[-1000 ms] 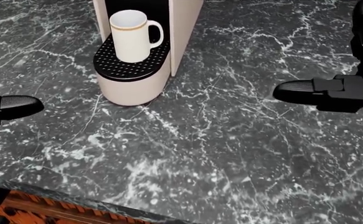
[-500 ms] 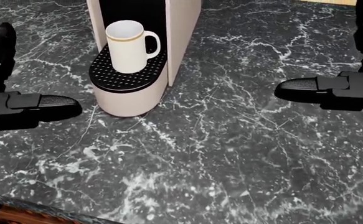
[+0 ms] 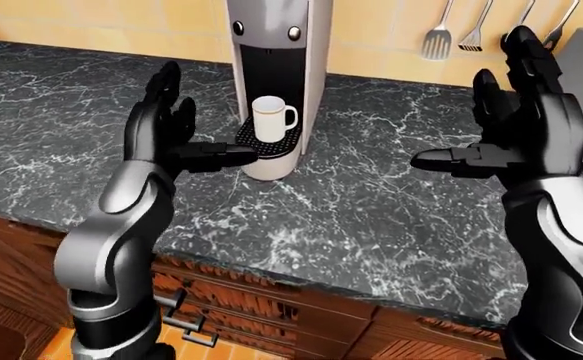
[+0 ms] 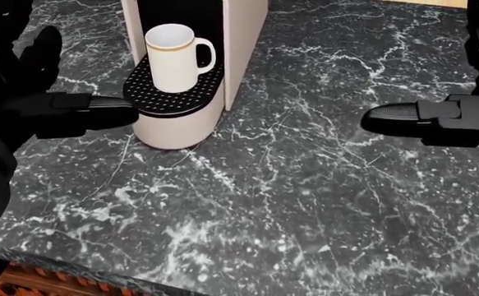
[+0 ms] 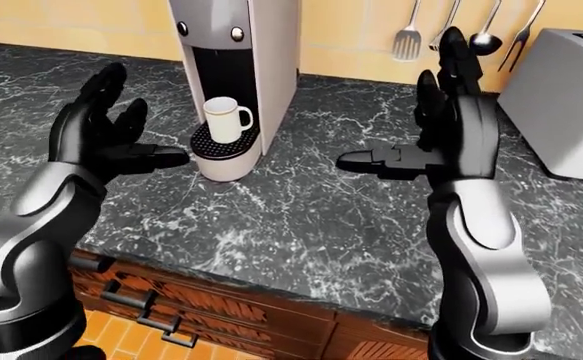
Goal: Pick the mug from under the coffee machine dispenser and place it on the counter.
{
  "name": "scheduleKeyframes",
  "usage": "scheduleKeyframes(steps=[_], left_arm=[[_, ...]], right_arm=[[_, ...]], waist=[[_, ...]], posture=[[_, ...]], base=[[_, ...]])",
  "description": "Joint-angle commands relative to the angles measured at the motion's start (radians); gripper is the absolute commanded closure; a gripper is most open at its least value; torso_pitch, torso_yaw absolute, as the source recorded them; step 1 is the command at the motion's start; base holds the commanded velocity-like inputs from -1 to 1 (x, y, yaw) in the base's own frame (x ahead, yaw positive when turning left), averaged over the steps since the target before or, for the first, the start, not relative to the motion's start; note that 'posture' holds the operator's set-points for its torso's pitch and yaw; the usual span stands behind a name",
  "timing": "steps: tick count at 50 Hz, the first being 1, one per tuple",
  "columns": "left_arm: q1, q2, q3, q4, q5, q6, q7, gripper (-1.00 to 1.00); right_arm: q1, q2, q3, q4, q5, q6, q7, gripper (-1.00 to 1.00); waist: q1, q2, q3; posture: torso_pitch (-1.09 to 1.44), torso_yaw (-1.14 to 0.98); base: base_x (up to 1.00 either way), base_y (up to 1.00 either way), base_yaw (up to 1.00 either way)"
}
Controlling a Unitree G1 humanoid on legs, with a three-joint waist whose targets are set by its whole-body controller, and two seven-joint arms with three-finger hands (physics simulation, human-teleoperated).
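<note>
A white mug with its handle to the right stands upright on the black drip tray of the beige coffee machine, under the dispenser. My left hand is open at the left of the machine, its thumb reaching toward the drip tray and its fingers raised; it does not touch the mug. My right hand is open well to the right of the machine, above the dark marble counter, with nothing in it.
A silver toaster stands at the right on the counter. Utensils hang on the yellow wall at the top. Wooden cabinet drawers lie below the counter edge.
My left hand has risen and moved right toward the machine's base, its thumb now beside the drip tray. The right hand has stayed nearly still. The camera shifted slightly.
</note>
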Motion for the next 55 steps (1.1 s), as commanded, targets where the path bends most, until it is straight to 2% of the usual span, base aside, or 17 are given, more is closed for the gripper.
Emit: scheduleKeyframes(steps=[1, 12, 16, 17, 20, 22, 25, 32, 35, 44, 55], left_arm=[[-0.032, 0.002, 0.003, -0.023, 0.004, -0.03, -0.007, -1.0], [-0.063, -0.02, -0.011, 0.007, 0.021, -0.031, -0.001, -1.0], [-0.088, -0.031, 0.001, 0.029, 0.034, -0.051, 0.064, -0.99], [-0.091, -0.031, -0.019, 0.034, 0.058, -0.078, 0.079, -0.91], [-0.112, -0.049, -0.036, 0.039, 0.064, -0.081, 0.103, -0.89], [-0.116, -0.062, -0.045, 0.046, 0.069, -0.088, 0.111, -0.8], [-0.11, -0.08, -0.061, 0.056, 0.087, -0.113, 0.117, -0.95], [-0.123, -0.118, -0.083, 0.064, 0.114, -0.13, 0.153, -0.92], [-0.15, -0.131, -0.091, 0.081, 0.14, -0.152, 0.182, -1.0], [-0.165, -0.155, -0.115, 0.178, 0.232, -0.254, 0.215, -1.0], [-0.091, -0.217, -0.146, 0.132, 0.257, -0.261, 0.213, -1.0]], right_arm=[[-0.026, -0.012, -0.01, -0.03, 0.0, -0.026, 0.0, -1.0], [-0.026, -0.013, -0.013, -0.034, 0.008, -0.022, -0.003, -1.0], [-0.032, -0.016, -0.014, -0.04, 0.013, -0.014, -0.006, -1.0], [-0.03, -0.016, -0.012, -0.041, 0.013, -0.016, -0.006, -1.0], [-0.033, -0.016, -0.012, -0.044, 0.014, -0.011, -0.006, -1.0], [-0.031, -0.016, -0.013, -0.045, 0.014, -0.012, -0.006, -1.0], [-0.03, -0.015, -0.011, -0.043, 0.012, -0.014, -0.007, -1.0], [-0.038, -0.02, -0.016, -0.051, 0.02, -0.001, -0.012, -1.0], [-0.041, -0.022, -0.017, -0.05, 0.023, -0.001, -0.015, -1.0], [-0.051, -0.03, -0.022, -0.056, 0.038, 0.012, -0.021, -1.0], [-0.033, -0.026, -0.021, -0.058, 0.038, 0.002, -0.02, -1.0]], waist=[[0.0, -0.001, -0.023], [0.0, -0.003, -0.023], [0.0, -0.004, -0.024], [-0.001, -0.004, -0.024], [-0.001, -0.006, -0.023], [0.0, -0.007, -0.024], [0.0, -0.008, -0.024], [0.0, -0.01, -0.025], [0.0, -0.011, -0.025], [0.001, -0.014, -0.027], [0.0, -0.017, -0.027]], posture=[[0.0, 0.0], [0.0, 0.0], [0.0, 0.0], [0.0, 0.0], [0.0, 0.0], [0.0, 0.0], [0.0, 0.0], [0.0, 0.0], [0.0, 0.0], [0.0, 0.0], [0.0, 0.0]], base=[[0.0, 0.0, 0.0], [0.0, 0.0, 0.0], [0.0, 0.0, 0.0], [0.0, 0.0, 0.0], [0.0, 0.0, 0.0], [0.0, 0.0, 0.0], [0.0, 0.0, 0.0], [0.0, 0.0, 0.0], [0.0, 0.0, 0.0], [0.0, 0.0, 0.0], [0.0, 0.0, 0.0]])
